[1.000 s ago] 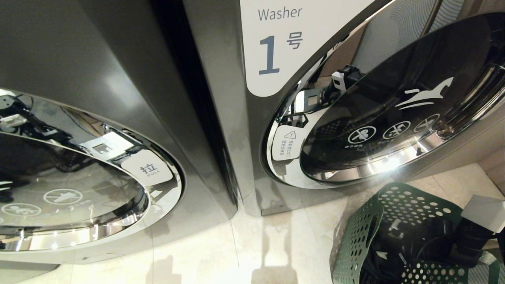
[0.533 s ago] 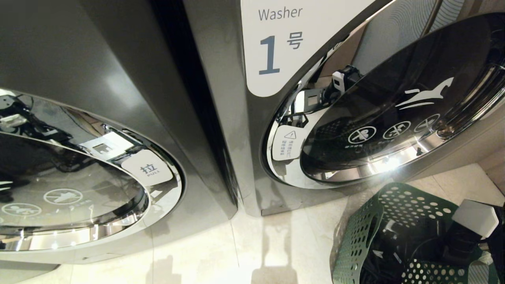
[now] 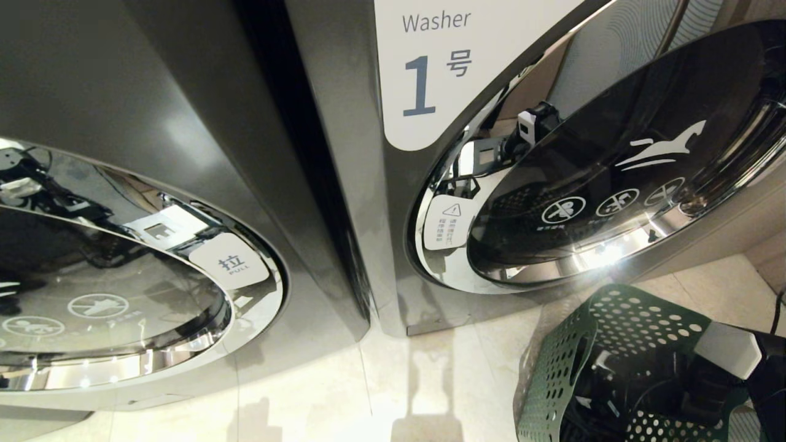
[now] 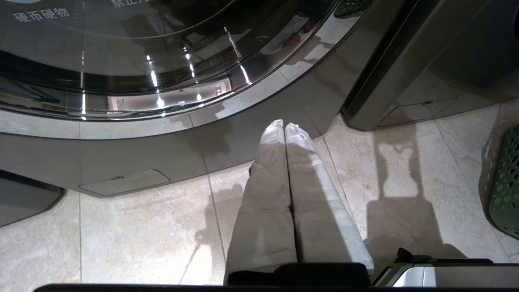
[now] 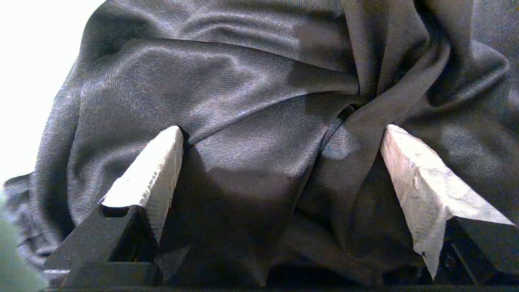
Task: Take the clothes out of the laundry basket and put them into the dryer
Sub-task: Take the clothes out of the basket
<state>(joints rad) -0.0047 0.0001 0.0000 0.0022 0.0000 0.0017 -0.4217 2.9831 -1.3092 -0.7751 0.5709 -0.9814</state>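
Note:
The dark green laundry basket (image 3: 556,368) stands on the floor at the lower right, below the machine marked 1; its perforated wall also shows in the left wrist view (image 4: 507,178). Black clothes (image 3: 620,380) fill it. My right arm reaches down into the basket. In the right wrist view my right gripper (image 5: 282,130) is open, its two pale fingertips (image 5: 162,162) pressed wide apart into the folds of the clothes (image 5: 243,81), with fabric bulging between them. My left gripper (image 4: 284,125) hangs shut and empty over the floor. The dryer is out of view.
Two dark grey machines stand side by side, each with a chrome-rimmed round door: the left door (image 3: 123,294) with a pull tab, the right door (image 3: 614,184) with a white horse logo under a "Washer 1" label (image 3: 430,67). Pale floor tiles (image 3: 368,393) lie in front.
My right arm has sunk lower and a little leftward into the basket. The basket, the machines and the left arm have stayed still.

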